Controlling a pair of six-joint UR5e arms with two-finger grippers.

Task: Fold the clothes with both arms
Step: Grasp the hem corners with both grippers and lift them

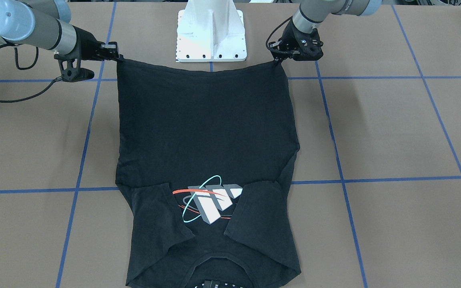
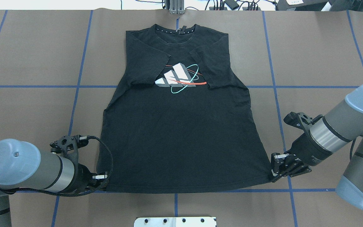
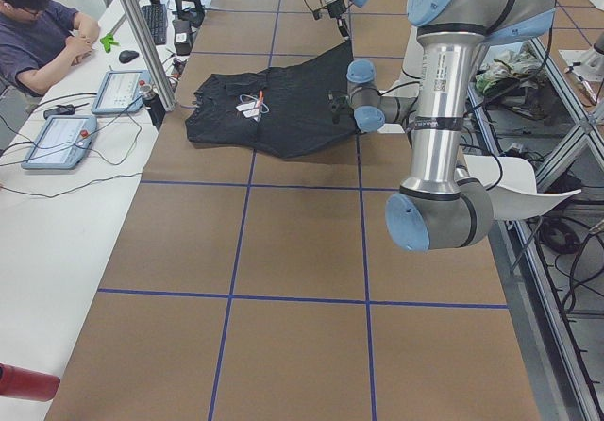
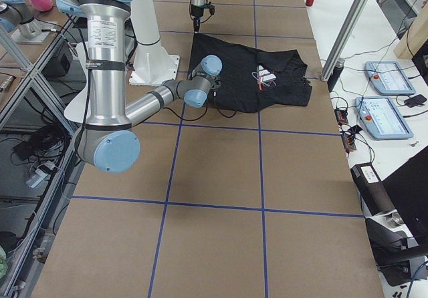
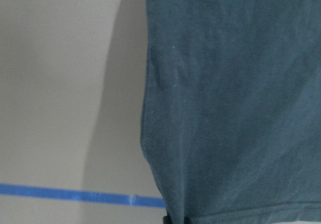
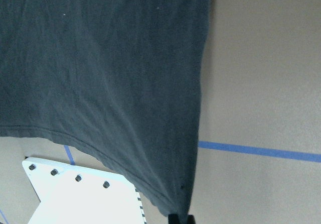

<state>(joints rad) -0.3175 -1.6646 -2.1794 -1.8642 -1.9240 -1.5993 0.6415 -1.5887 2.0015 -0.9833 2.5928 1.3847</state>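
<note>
The brown paper-covered table (image 2: 27, 63) bears the black cotton T-shirt (image 2: 181, 132), print up, with both sleeves (image 2: 146, 67) already folded inward. The left black two-finger gripper (image 2: 101, 183) and the right black two-finger gripper (image 2: 276, 171) each pinch a raised hem corner. I judge that folding the hem toward the collar (image 2: 175, 31) is still left.

The left arm (image 2: 43, 173) reaches in low from the side, and the left gripper (image 2: 103, 185) is pinched tight on one bottom corner of the T-shirt (image 2: 181, 132). The right arm (image 2: 332, 130) does the same from the other side (both wrists point inward), and the right gripper (image 2: 274, 178) pinches the other bottom corner.
</note>
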